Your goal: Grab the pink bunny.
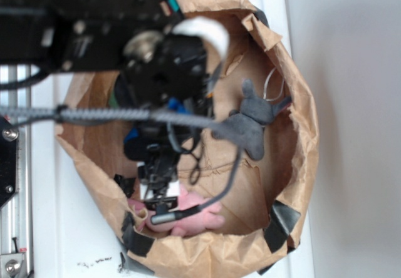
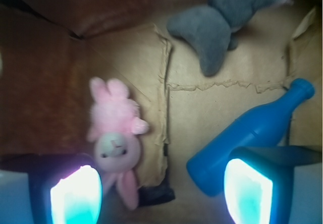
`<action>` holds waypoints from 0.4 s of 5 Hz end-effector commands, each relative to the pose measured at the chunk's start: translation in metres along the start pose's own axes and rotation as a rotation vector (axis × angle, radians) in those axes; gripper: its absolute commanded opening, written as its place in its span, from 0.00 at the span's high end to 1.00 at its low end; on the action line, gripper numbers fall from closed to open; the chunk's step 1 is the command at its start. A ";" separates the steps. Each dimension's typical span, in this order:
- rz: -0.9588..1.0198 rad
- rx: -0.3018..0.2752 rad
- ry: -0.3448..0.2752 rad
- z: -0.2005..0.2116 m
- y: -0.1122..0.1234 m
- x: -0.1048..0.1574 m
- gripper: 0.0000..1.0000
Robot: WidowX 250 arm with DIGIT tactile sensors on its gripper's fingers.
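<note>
One pink bunny, cream-faced, lies beside the spread-open end effector.

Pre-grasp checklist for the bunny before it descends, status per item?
1. End effector open: ok, fingers spread wide.
2. Bunny in view: ok, lying on the bag floor.
3. Bunny centred between the fingers: not ok, it lies by the left finger.
4. Bottle clear of the path: not ok, its base is at the right finger.
5. Grey plush out of the way: ok, at the far side.
6. Height above the bunny: cannot tell.
</note>
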State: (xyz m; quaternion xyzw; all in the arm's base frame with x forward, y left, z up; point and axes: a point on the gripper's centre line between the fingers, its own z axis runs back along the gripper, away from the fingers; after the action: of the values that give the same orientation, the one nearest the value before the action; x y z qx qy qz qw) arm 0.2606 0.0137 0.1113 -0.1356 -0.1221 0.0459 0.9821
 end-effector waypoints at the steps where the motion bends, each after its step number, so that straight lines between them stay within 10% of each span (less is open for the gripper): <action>1: -0.092 0.089 -0.012 -0.048 -0.025 0.009 0.00; 2: -0.127 -0.018 0.041 -0.061 -0.038 0.018 0.00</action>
State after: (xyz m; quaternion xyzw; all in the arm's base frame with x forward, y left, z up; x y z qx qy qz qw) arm 0.2885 -0.0368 0.0577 -0.1417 -0.0859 -0.0192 0.9860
